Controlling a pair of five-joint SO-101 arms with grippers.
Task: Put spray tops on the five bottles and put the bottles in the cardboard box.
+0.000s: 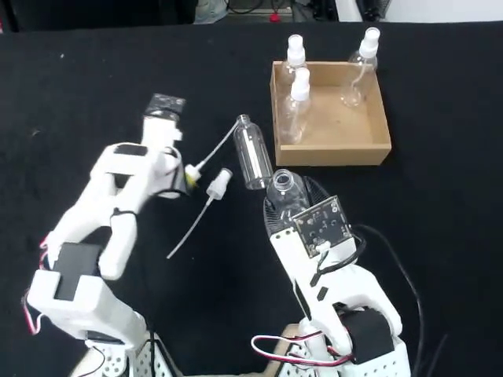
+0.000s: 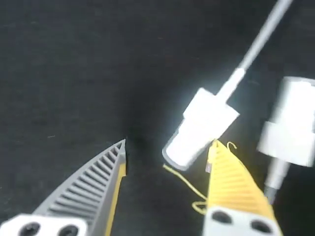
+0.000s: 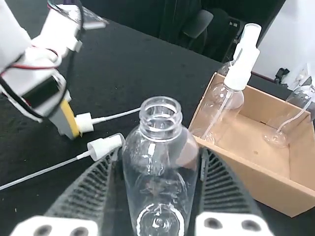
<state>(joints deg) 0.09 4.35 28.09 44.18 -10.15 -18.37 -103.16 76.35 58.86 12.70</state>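
Note:
My right gripper (image 1: 287, 206) (image 3: 160, 196) is shut on an upright clear bottle (image 1: 284, 191) (image 3: 160, 162) with an open neck. My left gripper (image 1: 189, 176) (image 2: 170, 150) is open low over the black table. A white spray top (image 1: 194, 167) (image 2: 199, 129) (image 3: 83, 123) lies between its fingers, against the yellow finger (image 2: 224, 167). A second spray top (image 1: 218, 183) (image 2: 290, 123) (image 3: 106, 145) lies just beside it, its long tube trailing. Another topless bottle (image 1: 252, 153) lies on its side near the cardboard box (image 1: 330, 153) (image 3: 256, 167).
Three bottles with spray tops stand in the box: two at its left side (image 1: 295, 59) (image 1: 297, 106) (image 3: 231, 83) and one in the far right corner (image 1: 360, 71) (image 3: 290, 113). The box's near right part is bare. Black table spreads to the left and right.

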